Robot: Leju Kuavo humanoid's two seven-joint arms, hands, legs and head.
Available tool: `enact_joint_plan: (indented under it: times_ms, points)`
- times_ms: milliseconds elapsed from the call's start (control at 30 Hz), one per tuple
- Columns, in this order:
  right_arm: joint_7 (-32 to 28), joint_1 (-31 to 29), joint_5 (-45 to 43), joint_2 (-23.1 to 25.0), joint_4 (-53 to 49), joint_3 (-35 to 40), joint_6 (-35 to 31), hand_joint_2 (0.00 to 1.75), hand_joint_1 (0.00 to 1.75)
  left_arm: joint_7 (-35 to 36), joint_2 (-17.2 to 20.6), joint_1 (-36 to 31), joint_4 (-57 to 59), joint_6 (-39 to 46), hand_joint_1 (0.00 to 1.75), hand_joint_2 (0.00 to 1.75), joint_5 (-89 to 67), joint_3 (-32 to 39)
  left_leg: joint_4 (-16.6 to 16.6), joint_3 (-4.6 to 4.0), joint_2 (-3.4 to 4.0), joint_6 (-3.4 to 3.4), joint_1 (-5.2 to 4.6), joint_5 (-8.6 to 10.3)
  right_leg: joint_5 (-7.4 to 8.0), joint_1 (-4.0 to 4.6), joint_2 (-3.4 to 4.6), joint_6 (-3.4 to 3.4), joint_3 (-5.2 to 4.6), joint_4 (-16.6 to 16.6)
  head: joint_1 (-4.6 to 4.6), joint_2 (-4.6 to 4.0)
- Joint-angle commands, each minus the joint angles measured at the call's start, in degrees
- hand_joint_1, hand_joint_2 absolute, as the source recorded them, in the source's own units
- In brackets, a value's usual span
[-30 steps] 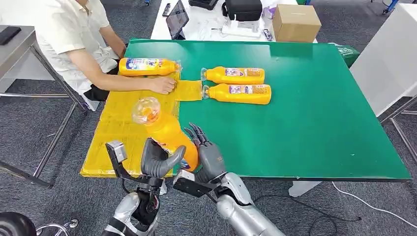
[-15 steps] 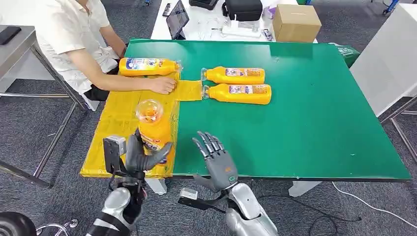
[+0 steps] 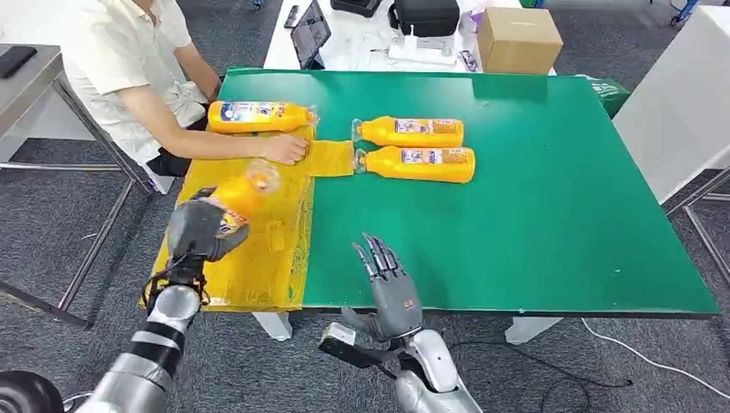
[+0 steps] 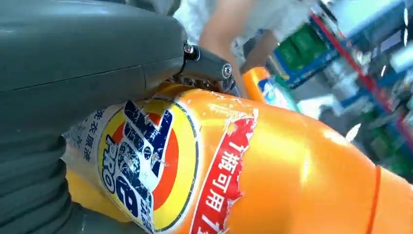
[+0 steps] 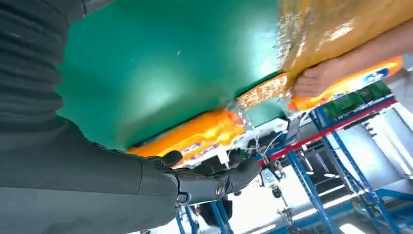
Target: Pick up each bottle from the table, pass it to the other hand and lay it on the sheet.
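My left hand [image 3: 200,229] grips an orange bottle [image 3: 239,194] over the yellow sheet [image 3: 267,249], tilted with its clear cap toward the far right. Close up, its label [image 4: 146,161] sits against my left hand [image 4: 73,58]. My right hand [image 3: 389,284] is open above the table's near edge, fingers spread and pointing away from me, holding nothing; it is also visible in the right wrist view [image 5: 195,183]. A third bottle [image 3: 258,116] lies at the sheet's far end. Two more bottles [image 3: 411,131] [image 3: 422,163] lie side by side on the green table [image 3: 534,215].
A person in a white shirt [image 3: 120,52] sits at the far left, one hand [image 3: 284,149] resting on the sheet by the far bottle. A cardboard box [image 3: 518,39], a tablet [image 3: 310,33] and a black bag [image 3: 426,15] stand on the white table behind.
My left hand has carried the bottle left and away from me over the sheet, tipping it from upright toward lying. My right hand, which let go earlier, has drawn slightly right and stays open.
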Motion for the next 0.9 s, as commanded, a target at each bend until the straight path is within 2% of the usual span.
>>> enact_joint_plan:
  times_ms: [33,267,300,333,367,500,767,900]
  points:
    - [1.0,-2.2,-4.8,-3.5,-0.2,8.0,0.5,1.75,0.0,3.7,1.0,-11.3,22.5,-8.9,1.75,1.75,-10.6,-6.7,0.0,0.15,-0.11,0.1,0.0,0.0,-0.04,0.05,-0.2,-0.13,0.2,0.0,-0.02,0.0]
    - [0.3,-2.3,-7.4,-3.8,0.8,9.2,1.0,1.75,0.0,1.2,-1.0,-12.1,26.6,-15.9,1.75,1.75,-7.8,-4.6,-0.1,0.23,-0.01,0.08,-0.04,-0.02,-0.02,0.01,-0.06,-0.11,0.25,-0.1,0.0,0.0]
    - [0.3,-2.3,-7.4,-3.8,0.8,9.2,1.0,1.75,0.0,1.2,-1.0,-12.1,26.6,-15.9,1.54,1.75,-7.8,-4.6,-0.1,0.36,0.01,0.11,-0.02,-0.03,-0.03,0.04,-0.07,-0.17,0.38,-0.1,0.0,0.0]
    - [-0.1,-2.4,-7.7,-3.7,1.3,9.5,0.9,1.75,0.0,0.0,-0.9,-11.9,26.2,-16.8,0.47,1.75,-7.0,-4.3,-0.1,0.48,0.04,0.13,0.0,-0.04,-0.03,0.07,-0.08,-0.22,0.49,-0.1,-0.02,0.0]
    - [-1.0,-2.8,-8.8,-3.7,1.8,10.0,1.3,1.75,0.0,-4.7,-0.2,-11.2,24.7,-17.3,0.07,1.75,-6.8,-5.3,-0.1,0.41,0.01,0.11,-0.03,-0.02,-0.02,0.03,-0.08,-0.16,0.44,-0.1,-0.02,0.0]
    - [-2.0,-3.4,-10.3,-3.9,2.7,10.7,1.5,1.75,0.0,-7.8,1.2,-10.4,23.9,-16.4,0.0,1.75,-9.1,-8.2,-0.1,0.51,0.15,0.15,-0.04,-0.03,0.02,0.02,0.05,-0.15,0.53,-0.1,0.0,0.0]
    - [-2.3,-3.7,-11.2,-3.9,3.2,10.6,1.9,1.75,0.0,-3.3,2.4,-13.7,27.9,-16.2,0.0,1.75,-18.0,-15.6,0.0,0.34,0.02,0.11,0.0,-0.02,-0.04,0.06,-0.06,-0.16,0.4,0.0,-0.02,0.0]
    - [-2.3,-3.4,-11.4,-4.0,3.2,10.4,2.1,1.75,0.0,-2.8,2.6,-12.9,27.6,-14.5,0.0,1.75,-18.6,-15.6,-0.1,0.47,0.09,0.15,0.0,-0.03,-0.02,0.09,-0.04,-0.23,0.5,-0.1,0.0,0.0]
